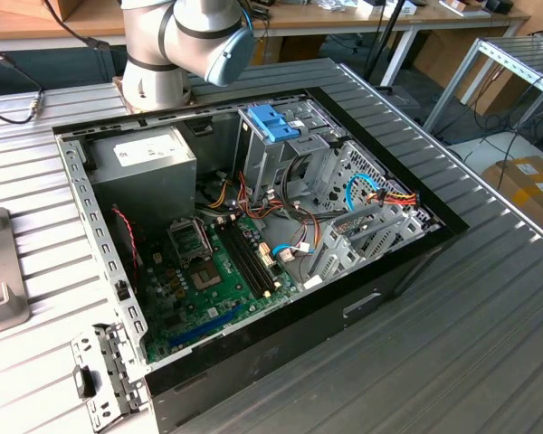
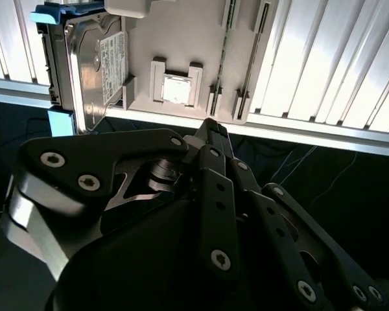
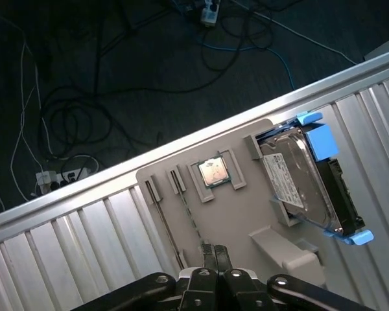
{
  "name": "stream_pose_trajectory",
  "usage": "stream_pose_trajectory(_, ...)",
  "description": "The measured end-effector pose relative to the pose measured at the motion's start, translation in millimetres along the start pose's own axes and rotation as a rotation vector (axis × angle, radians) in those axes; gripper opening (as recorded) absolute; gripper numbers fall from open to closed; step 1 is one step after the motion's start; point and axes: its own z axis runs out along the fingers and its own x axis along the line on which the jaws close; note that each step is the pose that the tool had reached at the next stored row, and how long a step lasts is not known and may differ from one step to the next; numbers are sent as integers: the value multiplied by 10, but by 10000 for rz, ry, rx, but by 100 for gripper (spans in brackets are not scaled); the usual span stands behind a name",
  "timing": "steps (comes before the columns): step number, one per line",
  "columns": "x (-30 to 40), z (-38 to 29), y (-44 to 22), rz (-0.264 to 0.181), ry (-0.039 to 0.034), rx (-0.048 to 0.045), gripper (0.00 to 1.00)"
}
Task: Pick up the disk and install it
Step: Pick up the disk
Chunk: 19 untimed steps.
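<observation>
The black linked-metal jaws, nearest in both wrist views, look closed tip to tip and empty, above a pale grey plastic fixture plate (image 3: 233, 220). The disk (image 3: 303, 184), a flat silver-grey metal drive in bright blue plastic rails, seems to stand on edge at that plate's end, by the edge of the ribbed aluminium counter (image 3: 65, 246). It is probably rigid, dense, smooth-faced and shock-sensitive, and its broad faces seem the surest hold.

Nothing legible anywhere. The disk (image 3: 305, 181), ahead of the end effector (image 3: 214, 249) and off to one side, carries a white label (image 3: 282, 184) (rows of print, too fine to read); the power-supply box (image 1: 143, 158) bears another.
</observation>
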Motion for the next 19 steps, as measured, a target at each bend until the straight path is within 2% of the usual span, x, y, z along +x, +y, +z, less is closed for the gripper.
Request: stream_pose_trajectory(19, 0, 0, 0, -1098, 48, -27, 10)
